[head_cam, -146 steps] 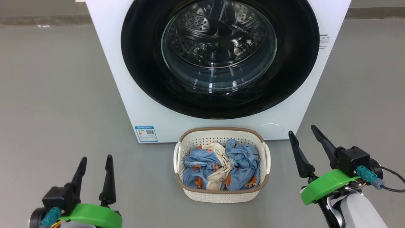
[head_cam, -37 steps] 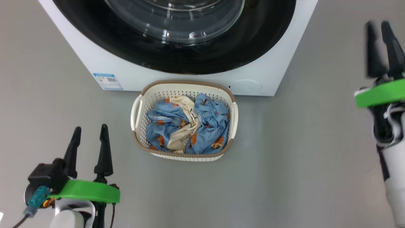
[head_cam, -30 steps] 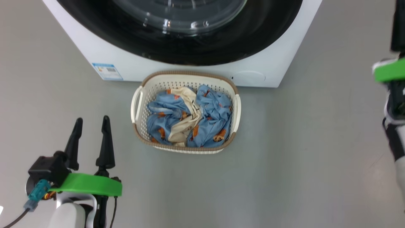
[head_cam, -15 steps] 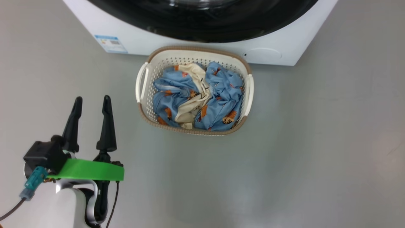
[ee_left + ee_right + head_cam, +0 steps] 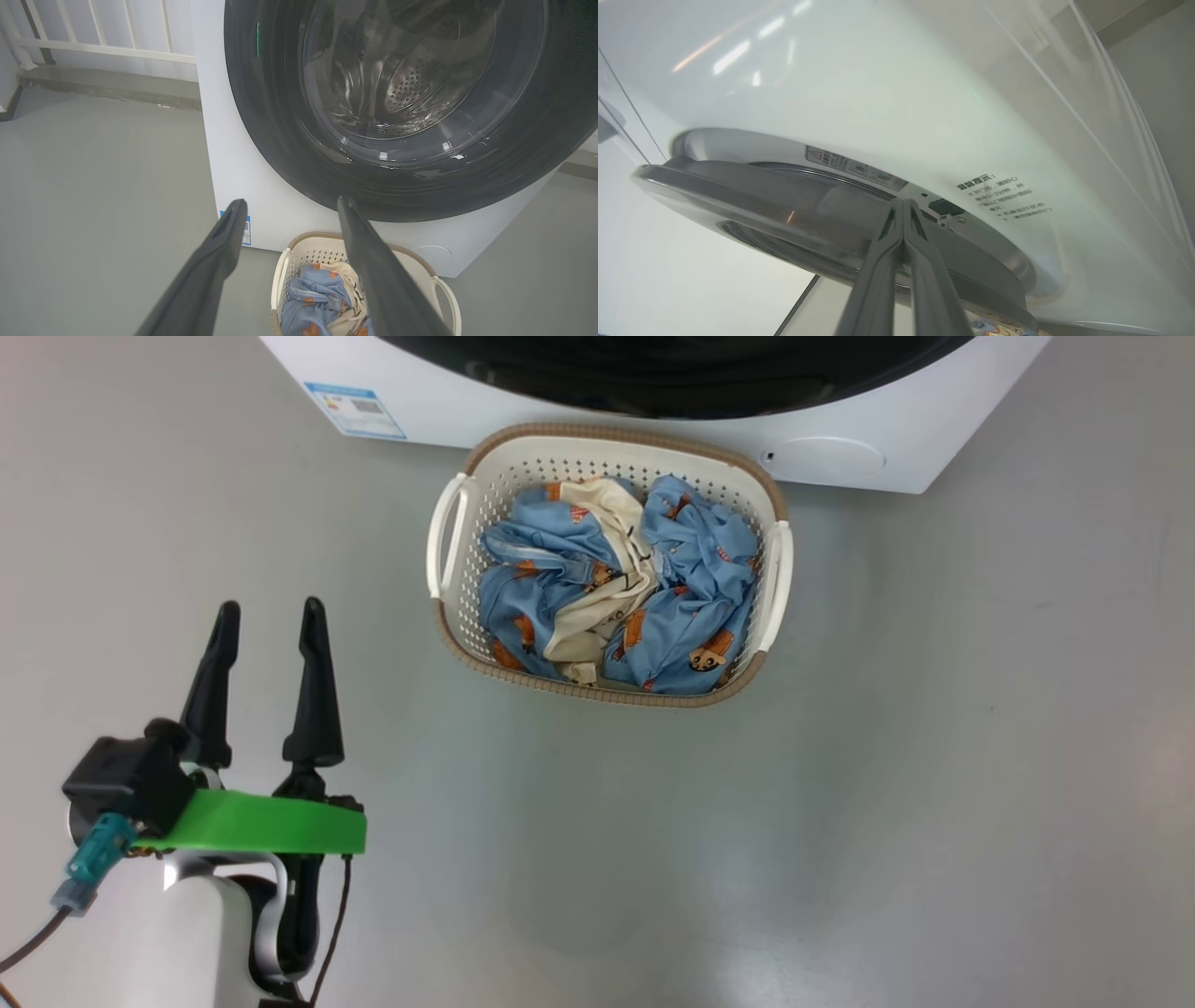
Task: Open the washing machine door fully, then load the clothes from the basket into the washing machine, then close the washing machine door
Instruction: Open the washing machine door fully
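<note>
Looking down from the head, the small cream-white perforated plastic basket with a brown woven-look rim (image 5: 611, 432) sits on the grey floor (image 5: 887, 803) just in front of the big white front-loading washing machine (image 5: 896, 439). Its long axis runs across the view, along the washer's front, with one handle at each side. The crumpled light blue printed clothes with a cream-white piece (image 5: 691, 579) lie inside it. The left gripper (image 5: 270, 605) hovers at lower left, well apart from the basket, fingers spread and pointing up the view. The left wrist view adds the large round glossy black washing machine door with its clear domed window (image 5: 420, 93), facing outward above the basket, and the steel drum behind the glass. The right wrist view, taken from close by, shows the right gripper (image 5: 903, 205), fingers pressed together on nothing, tips at the door's grey rim, which stands slightly off the white front, beside a dark latch slot (image 5: 942, 206)
</note>
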Controlling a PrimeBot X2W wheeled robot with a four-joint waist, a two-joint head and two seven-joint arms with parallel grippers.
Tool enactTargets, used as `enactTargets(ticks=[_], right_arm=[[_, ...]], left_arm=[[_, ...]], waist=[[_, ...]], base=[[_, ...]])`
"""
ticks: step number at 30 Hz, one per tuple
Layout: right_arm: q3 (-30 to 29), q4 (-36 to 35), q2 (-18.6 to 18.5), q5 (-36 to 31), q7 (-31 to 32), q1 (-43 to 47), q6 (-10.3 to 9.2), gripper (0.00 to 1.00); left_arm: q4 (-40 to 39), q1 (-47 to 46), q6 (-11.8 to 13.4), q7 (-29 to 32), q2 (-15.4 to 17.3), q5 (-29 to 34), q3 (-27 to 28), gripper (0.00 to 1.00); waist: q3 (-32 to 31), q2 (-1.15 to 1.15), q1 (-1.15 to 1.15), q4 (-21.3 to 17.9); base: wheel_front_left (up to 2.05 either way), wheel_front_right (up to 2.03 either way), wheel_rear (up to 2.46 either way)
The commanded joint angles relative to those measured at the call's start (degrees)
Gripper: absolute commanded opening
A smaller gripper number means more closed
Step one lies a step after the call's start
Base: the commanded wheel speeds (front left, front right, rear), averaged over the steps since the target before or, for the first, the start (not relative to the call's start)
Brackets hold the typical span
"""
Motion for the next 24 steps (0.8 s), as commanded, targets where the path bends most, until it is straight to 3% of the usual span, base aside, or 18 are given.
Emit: enactTargets(ticks=[1,24], right_arm=[[0.61,-1.18,-0.41,0.64,0.66,-1.10,0.09,0.00],[6.36,2.06,-1.24,1.95,8.72,-8.14,0.09,0.00]], left_arm=[[-1.43,-1.02,-0.13,-0.36,1.14,-0.43,1.59,1.00],[-1.05,-1.70,0.18,-0.36,1.13,-2.08,0.90,1.00]], waist=[[0.30,0.00,0.00,0.32],[2.10,0.00,0.00,2.87]], base=[[0.00,0.00,0.00],[0.00,0.00,0.00]])
